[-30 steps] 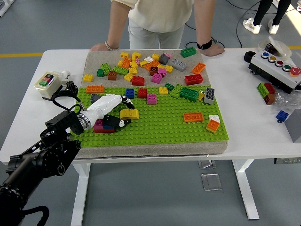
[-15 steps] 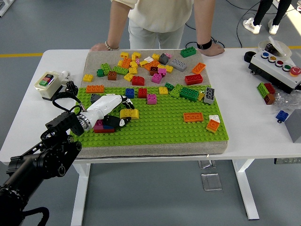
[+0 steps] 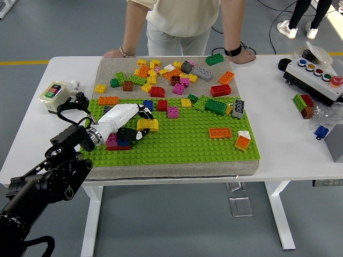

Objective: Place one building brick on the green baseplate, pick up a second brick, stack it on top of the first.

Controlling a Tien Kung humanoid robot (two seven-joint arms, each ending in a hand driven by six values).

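We are reaching our left hand (image 3: 124, 119) in over the green baseplate (image 3: 182, 142), and its fingers (image 3: 140, 112) are pinching a yellow brick (image 3: 147, 125), holding it just above the studs near the plate's left side. Beside our wrist a stacked magenta and red brick (image 3: 114, 143) is sitting on the plate. A loose pile of bricks (image 3: 171, 75) is lying beyond on the grey mat. A person (image 3: 182, 21) is standing at the desk's (image 3: 300, 144) far edge, both hands resting on it.

No text, label, brand, number or sign can be read anywhere in this view.
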